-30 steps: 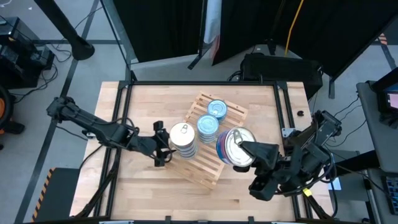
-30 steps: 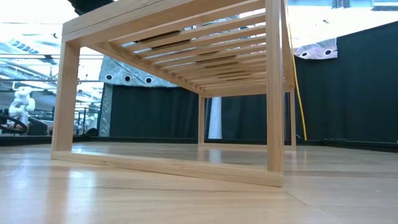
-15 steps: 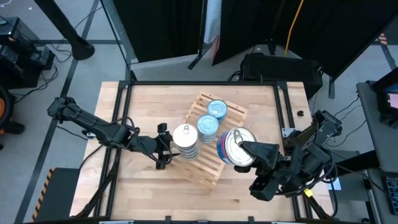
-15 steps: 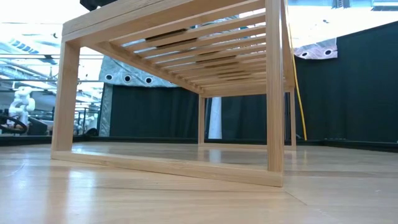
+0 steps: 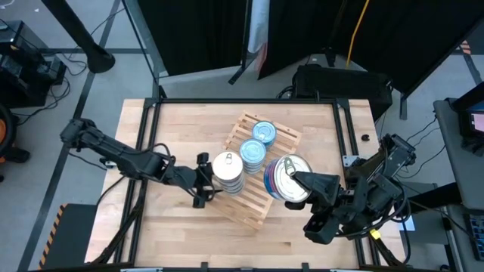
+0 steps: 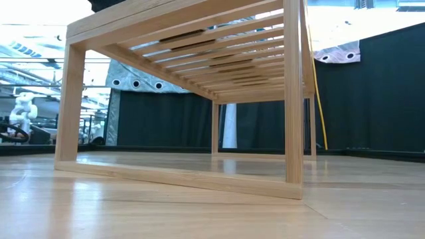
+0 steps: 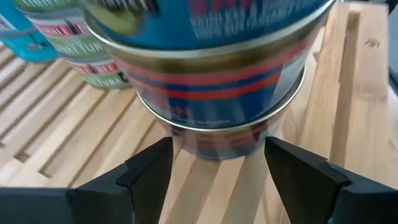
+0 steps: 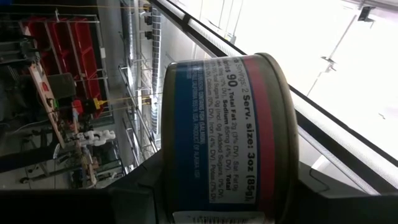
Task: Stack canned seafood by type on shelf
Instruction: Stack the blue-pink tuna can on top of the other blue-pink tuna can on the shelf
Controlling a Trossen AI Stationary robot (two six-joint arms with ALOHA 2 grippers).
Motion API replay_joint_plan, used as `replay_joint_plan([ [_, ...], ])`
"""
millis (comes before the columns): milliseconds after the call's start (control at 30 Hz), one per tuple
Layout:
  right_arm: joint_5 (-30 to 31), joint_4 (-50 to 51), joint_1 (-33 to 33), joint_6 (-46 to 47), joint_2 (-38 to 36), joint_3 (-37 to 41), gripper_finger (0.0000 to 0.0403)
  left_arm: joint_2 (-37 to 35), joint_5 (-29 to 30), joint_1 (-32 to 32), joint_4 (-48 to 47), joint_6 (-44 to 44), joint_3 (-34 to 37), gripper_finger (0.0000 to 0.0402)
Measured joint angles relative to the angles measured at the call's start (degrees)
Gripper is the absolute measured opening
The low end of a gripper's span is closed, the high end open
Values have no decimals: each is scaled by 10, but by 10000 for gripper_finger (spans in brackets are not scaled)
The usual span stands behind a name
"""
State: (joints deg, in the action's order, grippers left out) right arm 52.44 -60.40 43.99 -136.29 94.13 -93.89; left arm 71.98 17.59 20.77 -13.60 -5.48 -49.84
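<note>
Left gripper (image 5: 203, 181) low at the shelf's (image 5: 253, 211) left edge, jaws spread, fingers (image 7: 149, 171) flanking the base of the silver-topped stack of tins (image 5: 225, 171) without pinching it. Stack sits on the slats. Mid-shelf: two blue-topped stacks (image 5: 253, 151), side by side. Right gripper (image 5: 296, 180) held above the shelf's right end, clamped on a silver-topped tin (image 5: 288, 177), blue and red label.

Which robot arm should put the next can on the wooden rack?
Probably the right. The right gripper already holds a tin above the shelf. The left gripper is open beside the silver-top stack, holding nothing.
</note>
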Motion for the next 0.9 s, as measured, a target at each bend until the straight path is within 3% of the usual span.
replay_joint_plan([
  [600,-2,6,-6,14,0,0,183,16,-36,-3,65,19,0,260],
  [900,-3,167,-66,135,0,0,183,16,-36,-4,87,31,0,260],
])
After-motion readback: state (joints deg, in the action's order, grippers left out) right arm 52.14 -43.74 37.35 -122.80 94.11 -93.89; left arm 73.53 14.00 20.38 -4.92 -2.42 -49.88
